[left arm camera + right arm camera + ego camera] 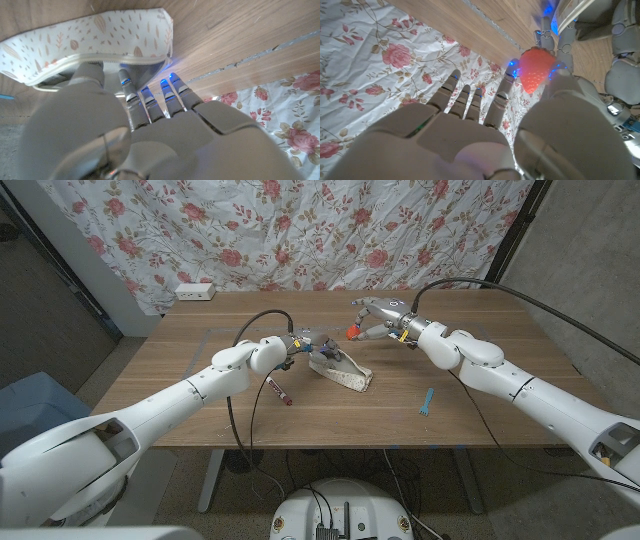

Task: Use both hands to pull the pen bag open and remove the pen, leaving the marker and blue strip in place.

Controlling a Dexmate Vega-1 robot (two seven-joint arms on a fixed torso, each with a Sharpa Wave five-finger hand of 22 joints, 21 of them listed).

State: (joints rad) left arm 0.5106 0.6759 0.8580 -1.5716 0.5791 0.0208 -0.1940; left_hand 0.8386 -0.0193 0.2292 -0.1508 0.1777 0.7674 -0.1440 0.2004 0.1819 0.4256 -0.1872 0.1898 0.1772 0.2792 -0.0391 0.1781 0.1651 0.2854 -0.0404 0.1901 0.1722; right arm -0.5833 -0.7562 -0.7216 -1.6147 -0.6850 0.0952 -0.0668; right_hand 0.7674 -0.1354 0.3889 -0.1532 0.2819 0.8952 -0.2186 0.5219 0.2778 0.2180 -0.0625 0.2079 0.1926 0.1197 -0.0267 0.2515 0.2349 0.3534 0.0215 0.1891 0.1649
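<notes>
We see the white fabric pen bag with its tan leaf print lying near the middle of the wooden worktop. Our left hand sits at the bag's 10 o'clock end, and in the left wrist view its fingers reach to the zipper edge of the bag; we cannot tell whether they actually grip the cloth. Our right hand hovers at 1 o'clock from the bag, apart from it, pinching a red strawberry-shaped pen top, which the right wrist view shows between thumb and fingertips. A dark red marker lies at the bag's 8 o'clock, just beside the left forearm. A small blue strip lies at 4 o'clock, well apart from the bag.
</notes>
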